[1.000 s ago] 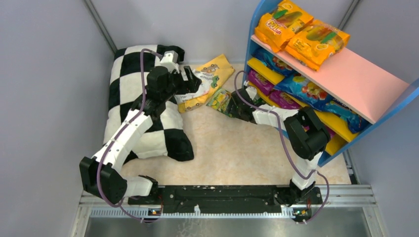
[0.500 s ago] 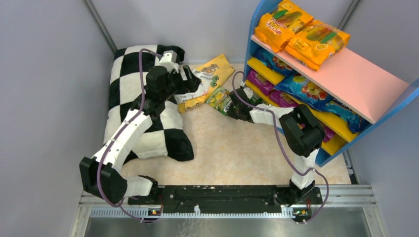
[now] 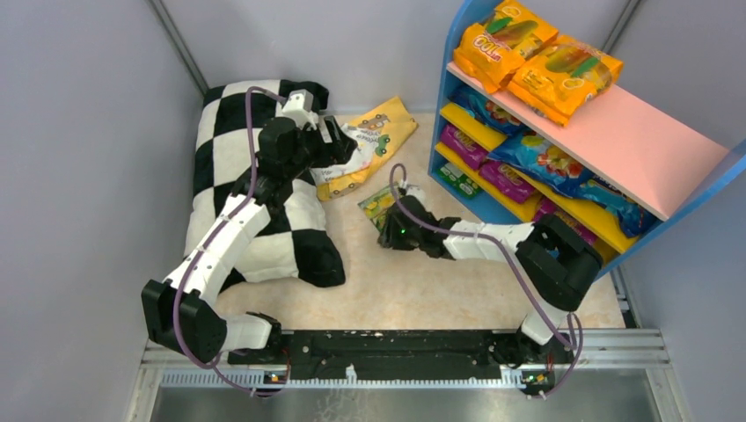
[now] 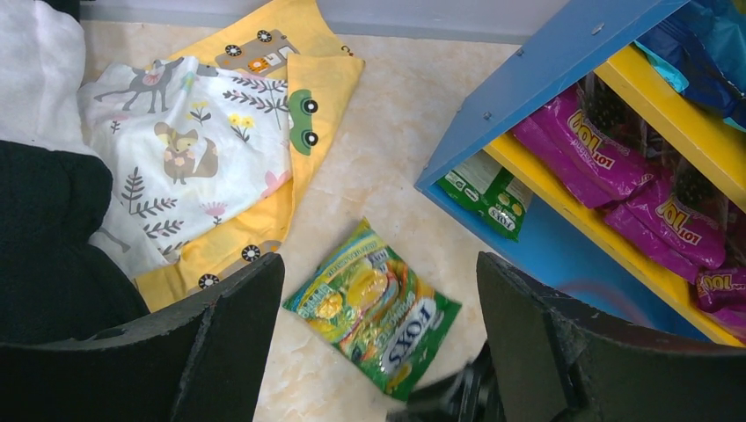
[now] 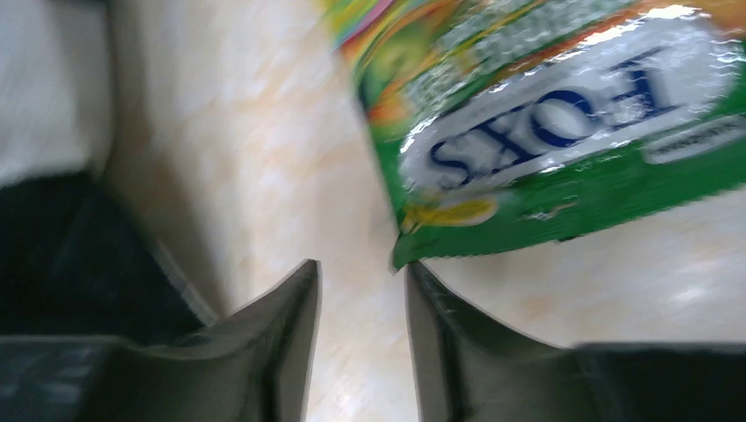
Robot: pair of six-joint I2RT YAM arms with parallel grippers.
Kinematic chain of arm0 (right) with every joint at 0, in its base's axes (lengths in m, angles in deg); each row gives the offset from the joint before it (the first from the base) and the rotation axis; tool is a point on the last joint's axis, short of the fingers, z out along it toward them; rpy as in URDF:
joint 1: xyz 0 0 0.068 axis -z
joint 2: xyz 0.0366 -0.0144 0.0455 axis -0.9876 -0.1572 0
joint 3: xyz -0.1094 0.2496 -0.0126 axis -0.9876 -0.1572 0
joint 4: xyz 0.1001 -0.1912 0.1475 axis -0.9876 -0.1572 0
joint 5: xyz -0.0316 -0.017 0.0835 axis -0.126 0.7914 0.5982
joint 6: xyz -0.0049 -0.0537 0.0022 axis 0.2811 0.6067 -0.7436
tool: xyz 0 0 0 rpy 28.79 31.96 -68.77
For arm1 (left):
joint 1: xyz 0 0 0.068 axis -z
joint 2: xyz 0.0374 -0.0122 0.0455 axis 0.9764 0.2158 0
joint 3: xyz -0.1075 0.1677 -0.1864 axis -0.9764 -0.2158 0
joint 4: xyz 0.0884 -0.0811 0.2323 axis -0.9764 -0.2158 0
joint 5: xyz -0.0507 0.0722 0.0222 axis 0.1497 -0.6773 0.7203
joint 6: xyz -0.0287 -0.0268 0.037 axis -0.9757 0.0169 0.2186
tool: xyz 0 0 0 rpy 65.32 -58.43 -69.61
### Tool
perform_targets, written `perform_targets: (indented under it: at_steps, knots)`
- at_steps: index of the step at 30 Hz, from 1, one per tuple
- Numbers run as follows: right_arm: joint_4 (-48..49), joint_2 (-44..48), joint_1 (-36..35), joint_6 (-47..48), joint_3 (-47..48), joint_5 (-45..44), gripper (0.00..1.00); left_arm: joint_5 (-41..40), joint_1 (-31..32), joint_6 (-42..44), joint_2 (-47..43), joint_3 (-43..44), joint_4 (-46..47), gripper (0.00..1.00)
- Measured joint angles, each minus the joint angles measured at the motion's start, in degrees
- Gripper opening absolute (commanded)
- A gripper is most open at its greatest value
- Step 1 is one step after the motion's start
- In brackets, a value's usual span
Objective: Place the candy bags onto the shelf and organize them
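A green candy bag (image 3: 376, 202) lies flat on the beige floor in front of the shelf (image 3: 616, 145). My right gripper (image 3: 386, 221) is low at its near corner. In the right wrist view the right gripper (image 5: 361, 268) is narrowly open with only floor in the gap, and the green bag's (image 5: 545, 132) corner touches one fingertip. My left gripper (image 3: 339, 141) hovers wide open over the cloth; the green bag (image 4: 374, 308) shows far below its jaws (image 4: 380, 259). Orange bags (image 3: 537, 57) lie on the pink top, blue bags (image 3: 537, 154) and purple bags (image 4: 607, 149) on yellow boards, and another green bag (image 4: 488, 189) on the bottom.
A black-and-white checkered pillow (image 3: 255, 176) lies at the left under my left arm. A yellow and white printed cloth (image 3: 369, 141) is spread between the pillow and the shelf. Grey walls close in on the left, back and right.
My right arm has swung back from the shelf toward the near left, and the loose green bag has slid the same way. The left arm has stayed put.
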Motion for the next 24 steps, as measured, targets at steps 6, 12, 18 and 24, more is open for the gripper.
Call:
perform_targets:
  at_steps: [6, 12, 18, 24]
  knots:
    - [-1.36, 4.5, -8.68, 5.29, -0.68, 4.17, 0.58, 0.59, -0.15, -0.37, 0.17, -0.46, 0.2, 0.87]
    - [-4.15, 17.84, -7.08, 24.72, -2.27, 2.89, 0.62, 1.51, -0.15, -1.22, 0.63, -0.83, 0.39, 0.87]
    - [-3.13, 29.49, -7.08, 42.88, -6.43, -1.55, 0.67, 2.86, -0.11, -2.19, 0.66, -1.07, 0.87, 0.87]
    - [1.09, 39.32, -7.06, 56.41, -17.55, -2.34, 0.78, 2.78, 4.52, -3.32, 2.86, -1.09, 0.61, 0.84]
